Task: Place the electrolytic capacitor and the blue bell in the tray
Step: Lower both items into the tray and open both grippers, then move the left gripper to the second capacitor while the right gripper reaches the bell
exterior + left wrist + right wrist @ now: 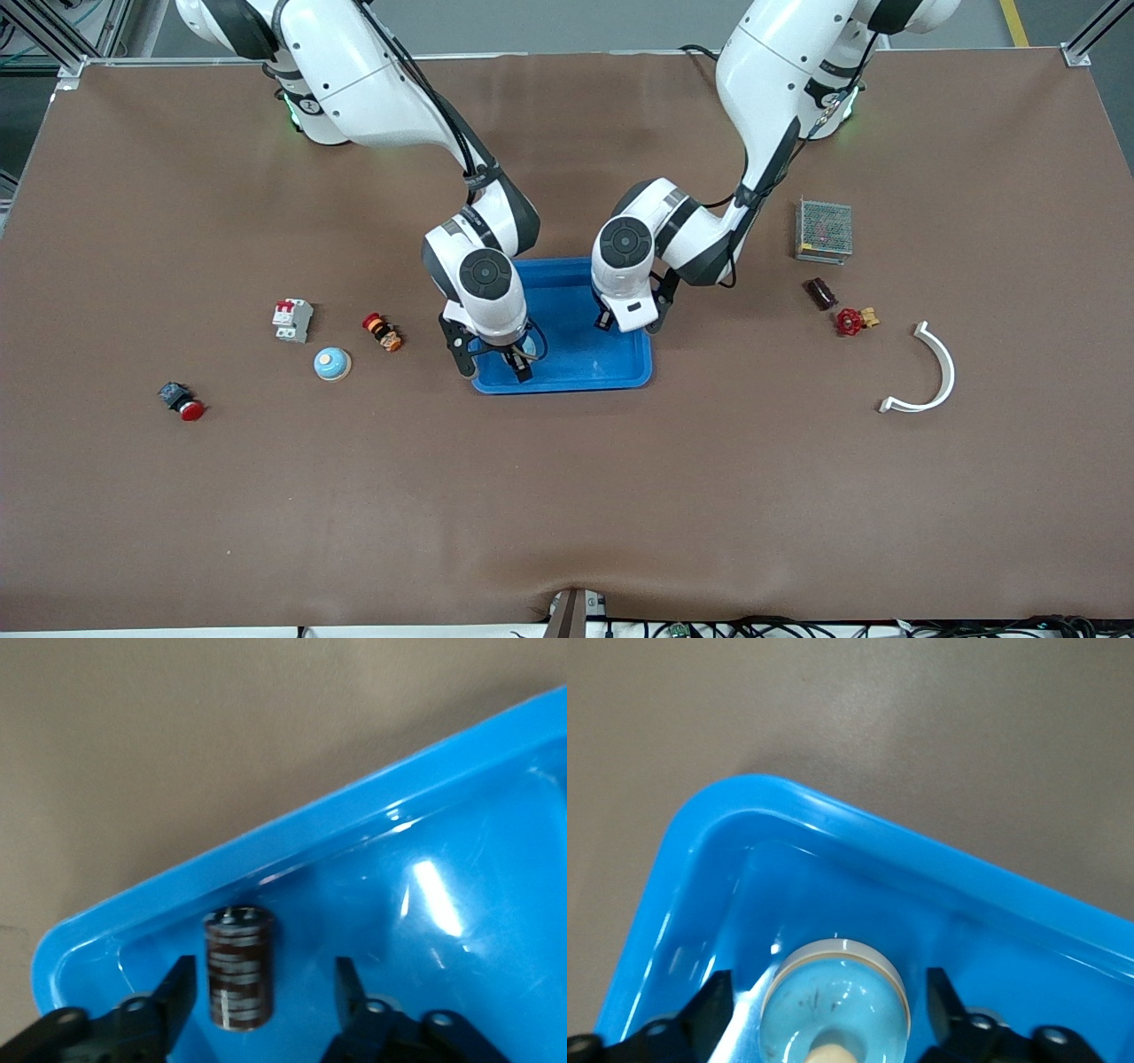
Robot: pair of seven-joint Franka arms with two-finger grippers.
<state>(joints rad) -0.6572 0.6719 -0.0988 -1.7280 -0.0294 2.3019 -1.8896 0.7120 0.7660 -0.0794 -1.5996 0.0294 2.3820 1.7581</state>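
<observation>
Nearest the camera: white curved strip (926, 381) toward the left arm's end of the table, red push button (182, 403) toward the right arm's end. Neither is a task item.

Tray (585, 372) at table centre, both arms over it.
- Left gripper (631, 326): jaws wide apart, gripping nothing. The capacitor (239, 970) lies on its side on the tray floor between the fingers, close to the rim at a corner and nearer one finger than the other.
- Right gripper (493, 368): jaws wide apart, gripping nothing. The blue bell (833, 992) sits dome-up in another tray corner, between the fingers.

Judgement: both items look released, so the step in hand is retreat. Each gripper should rise straight up with its jaws kept spread. A sideways drift could nudge the capacitor.

Outside the tray, a second bell (332, 363) and a dark cylinder (819, 293) rest on the table.
</observation>
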